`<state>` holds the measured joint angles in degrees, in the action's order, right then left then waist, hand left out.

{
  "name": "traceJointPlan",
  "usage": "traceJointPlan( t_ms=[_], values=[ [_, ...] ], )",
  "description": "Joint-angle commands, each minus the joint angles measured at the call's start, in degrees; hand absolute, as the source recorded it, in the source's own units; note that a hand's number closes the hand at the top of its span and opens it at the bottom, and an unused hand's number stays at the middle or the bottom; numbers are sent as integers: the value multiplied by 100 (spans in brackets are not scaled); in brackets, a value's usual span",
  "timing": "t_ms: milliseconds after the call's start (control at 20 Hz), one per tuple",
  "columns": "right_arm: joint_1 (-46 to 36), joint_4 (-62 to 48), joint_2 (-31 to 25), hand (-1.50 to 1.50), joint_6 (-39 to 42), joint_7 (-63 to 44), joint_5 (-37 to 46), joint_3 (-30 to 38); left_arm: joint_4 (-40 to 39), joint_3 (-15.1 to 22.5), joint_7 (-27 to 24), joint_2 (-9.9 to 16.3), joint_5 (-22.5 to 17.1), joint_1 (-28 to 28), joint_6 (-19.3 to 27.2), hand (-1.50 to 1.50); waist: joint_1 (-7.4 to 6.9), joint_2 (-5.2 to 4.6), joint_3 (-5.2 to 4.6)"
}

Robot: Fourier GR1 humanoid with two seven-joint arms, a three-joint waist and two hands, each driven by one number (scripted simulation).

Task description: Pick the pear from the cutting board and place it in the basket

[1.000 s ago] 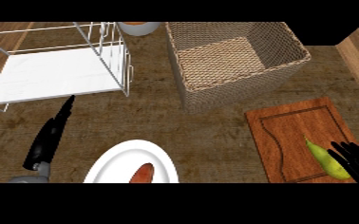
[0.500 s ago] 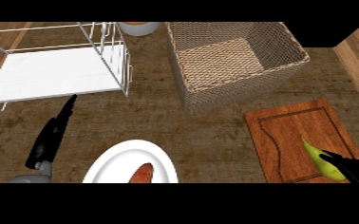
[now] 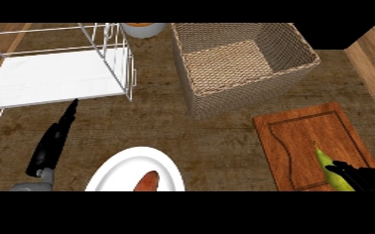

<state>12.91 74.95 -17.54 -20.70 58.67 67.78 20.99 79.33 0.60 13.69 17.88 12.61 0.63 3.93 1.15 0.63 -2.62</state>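
Note:
A yellow-green pear [image 3: 330, 170] lies on the wooden cutting board [image 3: 300, 139] near its lower right corner. My right hand [image 3: 359, 176] shows at the bottom right edge, its black fingers curled against the pear's right side. How far they close round the fruit is hidden by the frame's edge. The woven basket [image 3: 293, 82] stands above the board, open at the top and holding nothing. My left hand [image 3: 50, 143] rests at the lower left with fingers straight, pointing up the counter.
A white wire dish rack [image 3: 66, 72] fills the upper left. A white plate [image 3: 121, 173] with an orange-red food item [image 3: 149, 182] sits at the bottom centre. A bowl [image 3: 143, 29] shows at the top behind the rack.
The view has barely changed, and the board and the pear sit at about the same height in the picture. My right hand has slid slightly down and to the left while staying against the pear. The left hand is unchanged.

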Motion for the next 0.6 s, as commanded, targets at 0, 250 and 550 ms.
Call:
traceJointPlan(
  t_ms=[0, 250, 550],
  values=[
    [-61, 177, 773, 150, -696, 256, -676, -12, -113, -96, -271, 60, -79, -148, -63, 0, -29, -22, 268],
    [-751, 228, 524, 150, 410, -1257, -307, 278, -139, 24, -158, -55, 89, 53, 43, 0, -189, -96, 251],
    [-1535, 386, 353, 150, 2041, -2815, 3, 701, 18, 125, -82, -70, 93, -25, -57, 0, -302, -71, 250]
  ],
)
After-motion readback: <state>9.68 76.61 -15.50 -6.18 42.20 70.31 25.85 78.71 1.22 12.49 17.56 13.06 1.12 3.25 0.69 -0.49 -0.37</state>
